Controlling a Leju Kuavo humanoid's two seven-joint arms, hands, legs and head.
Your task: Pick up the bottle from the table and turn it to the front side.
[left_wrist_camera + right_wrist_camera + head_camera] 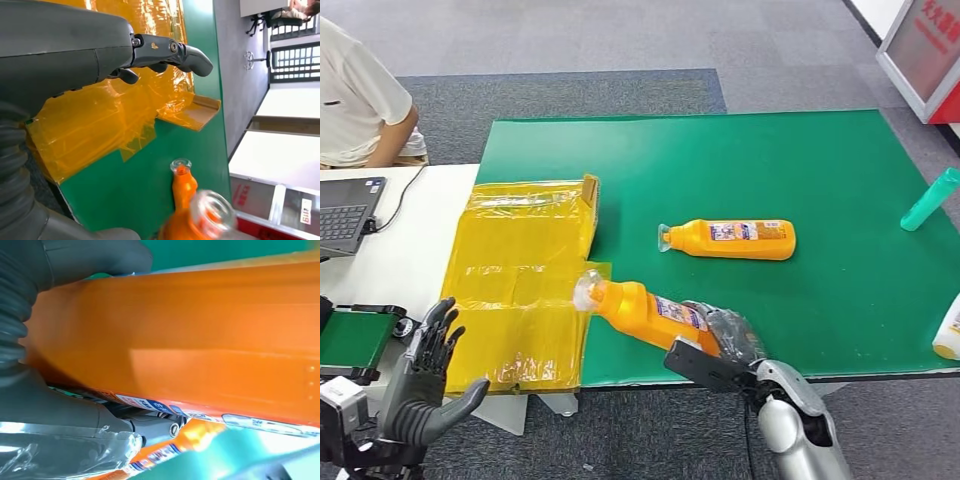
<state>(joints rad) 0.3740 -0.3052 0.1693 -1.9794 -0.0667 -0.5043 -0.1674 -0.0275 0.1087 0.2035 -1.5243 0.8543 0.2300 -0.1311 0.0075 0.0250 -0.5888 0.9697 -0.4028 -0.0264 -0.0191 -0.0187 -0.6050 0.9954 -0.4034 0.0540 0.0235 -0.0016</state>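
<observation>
Right hand (pixel 724 335) fingers (pixel 156 426) wrap the orange bottle (pixel 644 310)'s base.

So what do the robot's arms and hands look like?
The right arm is shiny silver and rounded, with a black piece at the wrist. The left hand is dark grey with a thick grey thumb and darker, jointed fingers showing small metal screws. The right hand has a grey ribbed cover like a bendy hose.
</observation>
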